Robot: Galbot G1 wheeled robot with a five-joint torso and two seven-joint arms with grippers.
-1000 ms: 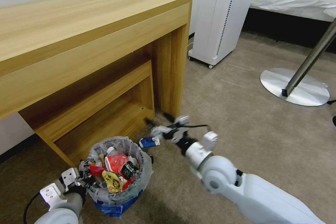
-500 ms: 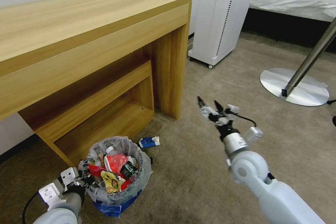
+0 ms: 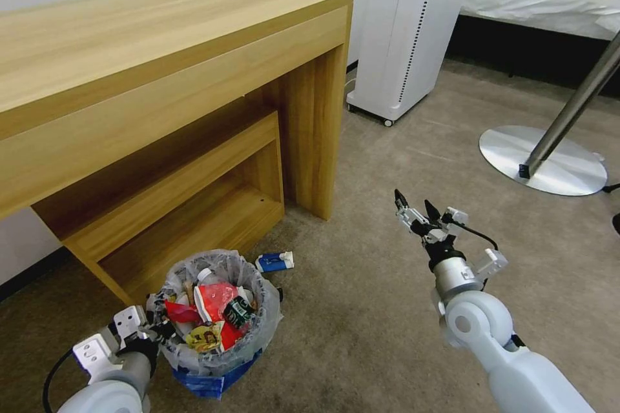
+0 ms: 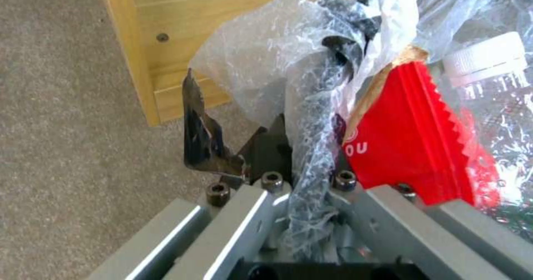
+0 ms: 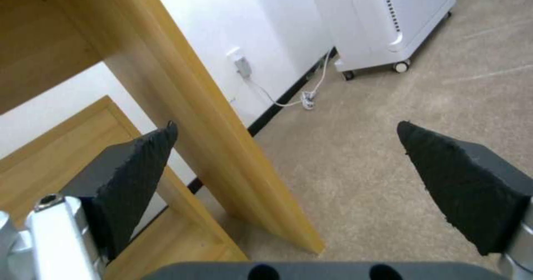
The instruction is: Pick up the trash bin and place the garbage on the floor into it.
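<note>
beige carpet floor (image 3: 400, 310) all the way across, a wooden desk (image 3: 161, 64) along the white wall, a lower wooden shelf unit (image 3: 187, 206) tucked under it. behind that, a white appliance on wheels (image 3: 407, 32), and off to the right a round metal table base (image 3: 546, 161) with its slanted pole.

down low, the trash bin (image 3: 216, 326) sits on the carpet just in front of the shelf unit, packed with red wrappers and a clear bottle. left gripper (image 3: 155, 329) is at its rim, clamped on the crinkly plastic liner (image 4: 289, 72) and dark rim, 1 finger inside, 1 outside. a blue-white carton (image 3: 274, 262) lies on the floor just behind the bin, near the desk leg.

right gripper (image 3: 416, 205) hangs in the air over bare carpet, well apart from the carton, fingers spread wide and holding nothing.

the bin's blue base is partly hidden by the liner, and the trash deeper inside is hard to make out.
</note>
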